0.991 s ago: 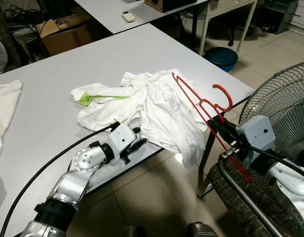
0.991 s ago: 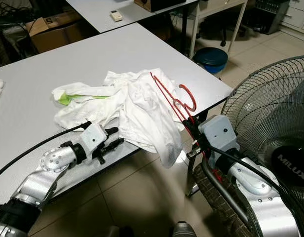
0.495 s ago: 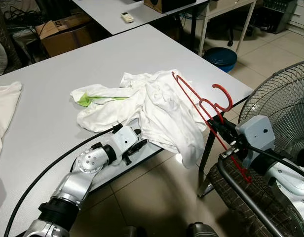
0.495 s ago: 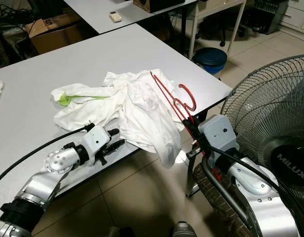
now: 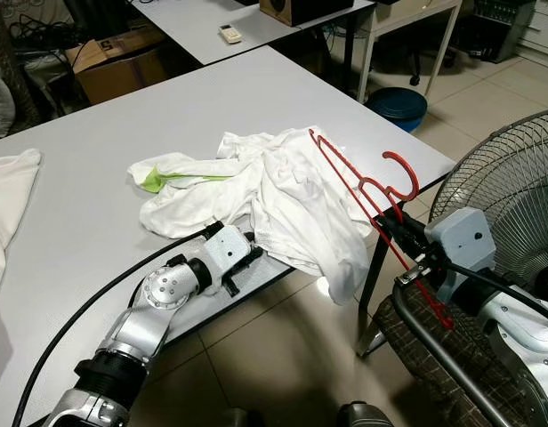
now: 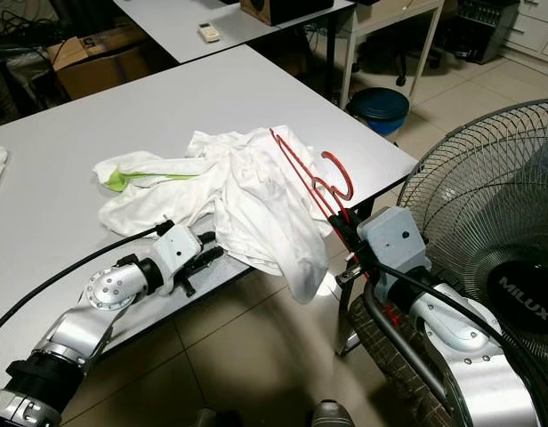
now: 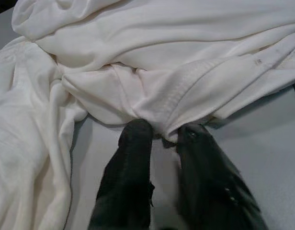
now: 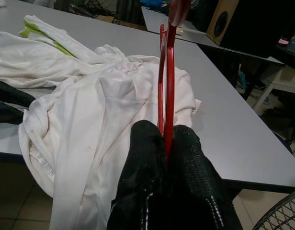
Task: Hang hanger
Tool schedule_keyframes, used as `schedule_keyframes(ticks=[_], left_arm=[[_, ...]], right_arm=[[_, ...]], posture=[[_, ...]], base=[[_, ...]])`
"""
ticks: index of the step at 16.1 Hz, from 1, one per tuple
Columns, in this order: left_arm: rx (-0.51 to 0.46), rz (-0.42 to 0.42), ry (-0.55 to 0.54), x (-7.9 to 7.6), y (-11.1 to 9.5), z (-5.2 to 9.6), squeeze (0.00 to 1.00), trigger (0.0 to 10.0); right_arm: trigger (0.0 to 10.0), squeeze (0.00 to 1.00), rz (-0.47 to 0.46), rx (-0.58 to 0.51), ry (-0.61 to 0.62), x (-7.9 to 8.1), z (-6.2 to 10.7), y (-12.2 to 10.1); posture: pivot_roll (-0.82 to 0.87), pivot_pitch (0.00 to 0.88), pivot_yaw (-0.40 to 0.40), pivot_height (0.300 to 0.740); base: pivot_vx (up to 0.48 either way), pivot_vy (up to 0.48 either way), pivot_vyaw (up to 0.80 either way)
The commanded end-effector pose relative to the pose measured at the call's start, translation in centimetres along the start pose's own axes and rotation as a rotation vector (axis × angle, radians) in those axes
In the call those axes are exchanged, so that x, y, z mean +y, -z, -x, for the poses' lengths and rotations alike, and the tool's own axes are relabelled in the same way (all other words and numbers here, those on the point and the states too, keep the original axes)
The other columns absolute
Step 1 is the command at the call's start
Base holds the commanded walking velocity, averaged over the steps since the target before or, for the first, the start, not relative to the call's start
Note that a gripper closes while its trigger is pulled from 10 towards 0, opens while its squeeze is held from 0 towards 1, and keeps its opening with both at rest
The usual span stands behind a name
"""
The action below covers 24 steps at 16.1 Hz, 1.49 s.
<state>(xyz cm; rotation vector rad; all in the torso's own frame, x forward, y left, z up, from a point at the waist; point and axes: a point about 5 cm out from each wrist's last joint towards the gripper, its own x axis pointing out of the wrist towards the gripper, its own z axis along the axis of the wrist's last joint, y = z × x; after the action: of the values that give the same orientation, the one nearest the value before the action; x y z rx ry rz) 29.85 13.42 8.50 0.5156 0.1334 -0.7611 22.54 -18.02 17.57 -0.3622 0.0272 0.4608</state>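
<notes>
Right pincer (image 8: 166,139) is clamped on the thin red plastic hanger (image 5: 363,182) near its middle, off the worktop (image 5: 96,178) corner. The hanger is held on edge, long axis slanting up and away over the crumpled white shirt (image 5: 283,191), hook curving right. Left pincer (image 7: 162,136) is narrowly parted, fingertips (image 7: 136,132) touching a ribbed shirt fold at the worktop's near edge.

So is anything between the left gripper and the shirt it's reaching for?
Nothing visible. The left gripper is right at the edge of the white shirt on the table, its open jaws on either side of a fold of hem. The right gripper holds the red hanger clamped off to the side, above the shirt.
</notes>
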Motion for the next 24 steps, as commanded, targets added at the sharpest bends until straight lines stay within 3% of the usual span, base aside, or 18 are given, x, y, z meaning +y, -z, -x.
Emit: schedule_keyframes(ticks=[1,8,10,11,12,13,15,17,18,19,20,24], left_arm=[[0.029,-0.003,0.001,0.0,0.5,0.0,0.00,0.0],[0.058,-0.012,0.003,0.0,0.9,-0.3,0.00,0.0],[0.030,0.024,-0.027,0.5,0.6,-0.2,0.00,0.0],[-0.070,0.114,-0.110,2.0,-1.0,0.0,0.00,0.0],[-0.119,0.155,-0.151,2.8,-1.8,0.1,0.00,0.0],[-0.228,0.233,-0.240,4.8,-3.6,0.5,0.00,0.0],[-0.357,0.243,-0.354,8.2,-6.6,1.5,0.00,0.0],[-0.444,0.219,-0.430,10.8,-9.0,2.4,0.00,0.0],[-0.497,0.148,-0.478,13.5,-11.9,3.3,0.00,0.0],[-0.506,0.123,-0.489,14.3,-12.9,3.7,0.00,0.0],[-0.497,0.059,-0.474,15.0,-14.2,3.9,0.00,0.0],[-0.398,-0.103,-0.408,14.8,-14.9,3.5,0.00,0.0]], right_arm=[[10.0,0.00,0.008,-0.017,-0.018,0.2,-0.3,-0.3],[10.0,0.00,0.011,-0.017,-0.024,0.1,-0.5,-0.3],[10.0,0.00,0.004,-0.024,-0.017,0.1,-0.5,-0.3],[10.0,0.00,-0.018,-0.049,-0.019,0.0,-0.4,-0.6],[10.0,0.00,-0.027,-0.063,-0.023,-0.1,-0.3,-0.8],[10.0,0.00,-0.052,-0.094,-0.057,0.1,-0.1,-1.1],[10.0,0.00,-0.094,-0.147,-0.125,0.6,0.2,-1.9],[10.0,0.00,-0.112,-0.176,-0.178,1.1,0.4,-2.3],[10.0,0.00,-0.136,-0.212,-0.231,1.6,0.6,-2.8],[10.0,0.00,-0.146,-0.226,-0.247,1.8,0.6,-3.0],[10.0,0.00,-0.173,-0.252,-0.271,1.9,0.9,-3.3],[10.0,0.00,-0.205,-0.219,-0.368,2.6,2.4,-3.0]], posture=[[-0.19,0.063,0.117,0.740],[-0.19,0.064,0.112,0.740],[-0.19,0.062,0.115,0.740],[-0.19,0.061,0.118,0.740],[-0.19,0.060,0.119,0.740],[-0.19,0.059,0.120,0.740],[-0.18,0.057,0.122,0.740],[-0.18,0.055,0.124,0.740],[-0.18,0.051,0.131,0.740],[-0.18,0.051,0.131,0.740],[-0.17,0.051,0.137,0.740],[-0.18,0.058,0.162,0.740]], base=[[0.000,0.000,0.00],[0.000,0.000,0.00],[0.000,0.000,0.00],[0.000,0.000,0.00],[0.000,0.000,0.00],[0.000,0.000,0.00],[0.000,0.000,0.00],[0.000,0.000,0.00],[0.000,0.000,0.00],[0.000,0.000,0.00],[0.000,0.000,0.00],[0.000,0.000,0.00]])
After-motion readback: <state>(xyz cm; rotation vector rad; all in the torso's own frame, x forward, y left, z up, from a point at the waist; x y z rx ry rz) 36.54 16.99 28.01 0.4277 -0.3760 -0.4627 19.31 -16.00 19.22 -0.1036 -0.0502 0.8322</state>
